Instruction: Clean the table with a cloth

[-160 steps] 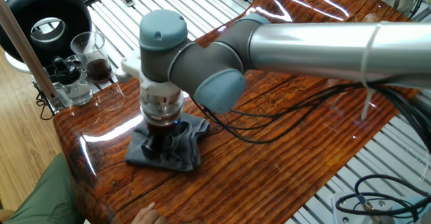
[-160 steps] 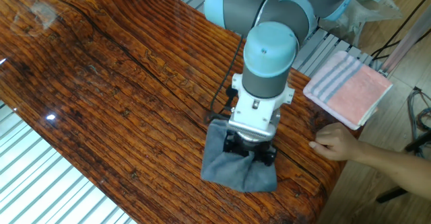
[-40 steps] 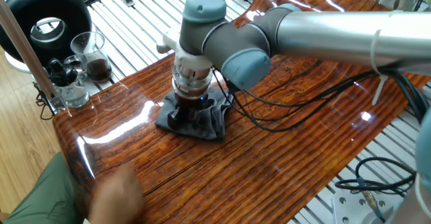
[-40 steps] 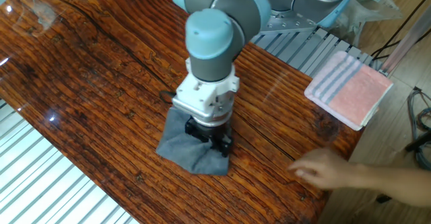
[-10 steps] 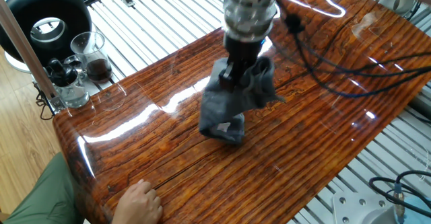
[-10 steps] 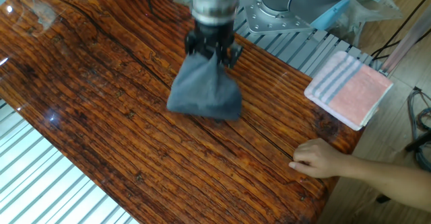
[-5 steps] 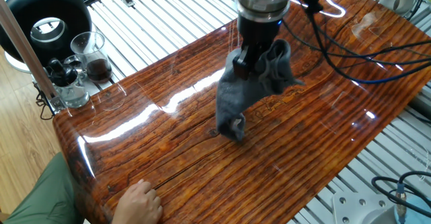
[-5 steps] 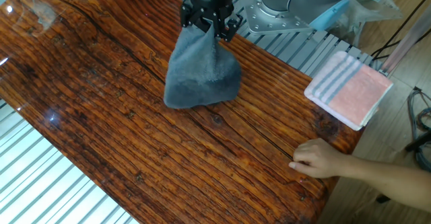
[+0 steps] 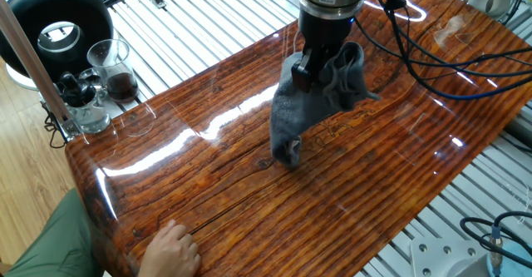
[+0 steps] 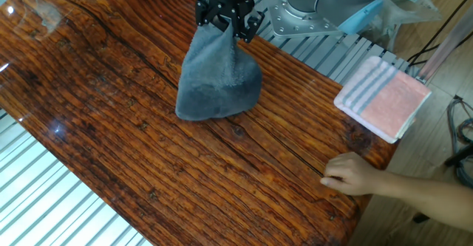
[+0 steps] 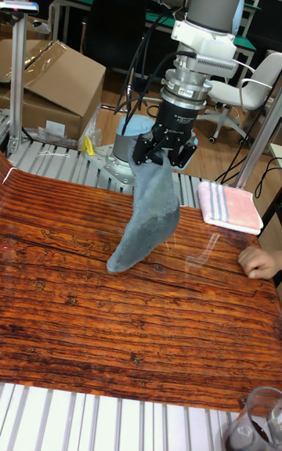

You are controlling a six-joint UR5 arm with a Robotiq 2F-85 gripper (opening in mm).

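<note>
The blue-grey cloth [image 9: 320, 102] [image 10: 218, 80] [image 11: 149, 212] hangs lifted from my gripper [image 9: 309, 71] [image 10: 225, 22] [image 11: 163, 155], which is shut on its top edge. Its lower corner still touches the glossy reddish-brown table [image 9: 208, 177] [image 10: 111, 113] [image 11: 117, 318] near the middle. The arm stands upright above the cloth in the tall fixed view.
A folded pink striped towel [image 10: 382, 96] [image 11: 229, 206] lies at the table's edge. A person's hand [image 10: 353, 176] [image 9: 172, 248] [image 11: 260, 261] rests on the table corner. Glass cups [image 9: 112, 65] and a black round device [image 9: 51, 19] stand beyond the end. Black cables [image 9: 432, 52] trail over the wood.
My gripper has risen and drifted further along the table with the cloth, which now hangs longer with only its tip on the wood. The hand moved a little further onto the table.
</note>
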